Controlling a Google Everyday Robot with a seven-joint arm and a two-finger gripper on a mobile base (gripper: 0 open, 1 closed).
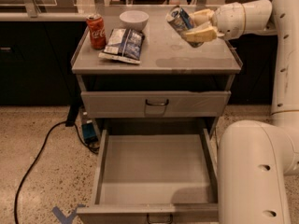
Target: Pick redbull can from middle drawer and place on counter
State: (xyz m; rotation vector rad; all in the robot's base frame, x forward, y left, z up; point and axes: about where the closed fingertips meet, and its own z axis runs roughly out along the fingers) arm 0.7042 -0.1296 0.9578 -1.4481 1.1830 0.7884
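Note:
My gripper [198, 25] is shut on the redbull can [179, 18], a slim silver-and-blue can. It holds the can tilted, above the right rear part of the counter [159, 59]. The can's lower end is partly hidden by the fingers [201, 33]. The can does not touch the counter. The middle drawer [156, 171] stands pulled out below, its flat grey floor bare, with a small dark handle [159, 217] at the front.
On the counter stand a red Coca-Cola can [96, 31], a white bowl [134, 19] and a blue-and-white snack bag [123, 45]. The top drawer [156, 104] is shut. A black cable [37, 155] lies on the floor at left. My arm's white body [252, 171] fills the right.

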